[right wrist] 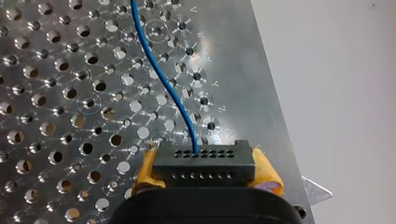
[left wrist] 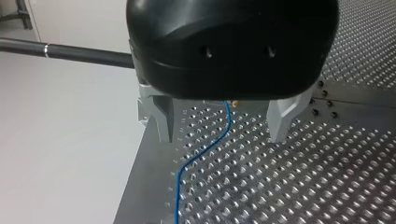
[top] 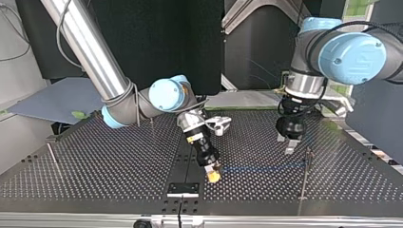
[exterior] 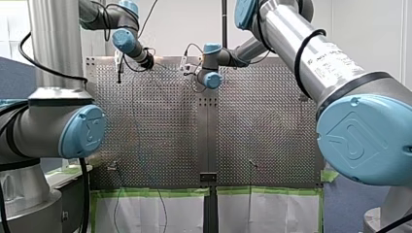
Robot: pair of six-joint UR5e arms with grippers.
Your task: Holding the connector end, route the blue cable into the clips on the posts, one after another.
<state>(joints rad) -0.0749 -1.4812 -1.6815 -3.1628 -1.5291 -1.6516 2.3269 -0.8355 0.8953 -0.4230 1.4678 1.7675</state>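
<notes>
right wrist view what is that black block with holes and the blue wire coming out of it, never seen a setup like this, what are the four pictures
These pictures show two robot arms working over a perforated metal table. The front view looks from behind the arms. The top view faces them from across the table. Each wrist view rides on one arm and looks along its fingers.

The black block is the connector on the end of the blue cable. My right gripper clamps it between yellow-padded fingers.

My left gripper hangs open above the table, its metal fingers apart, with the cable running below between them. In the top view the cable lies along the table toward a thin post.
</notes>
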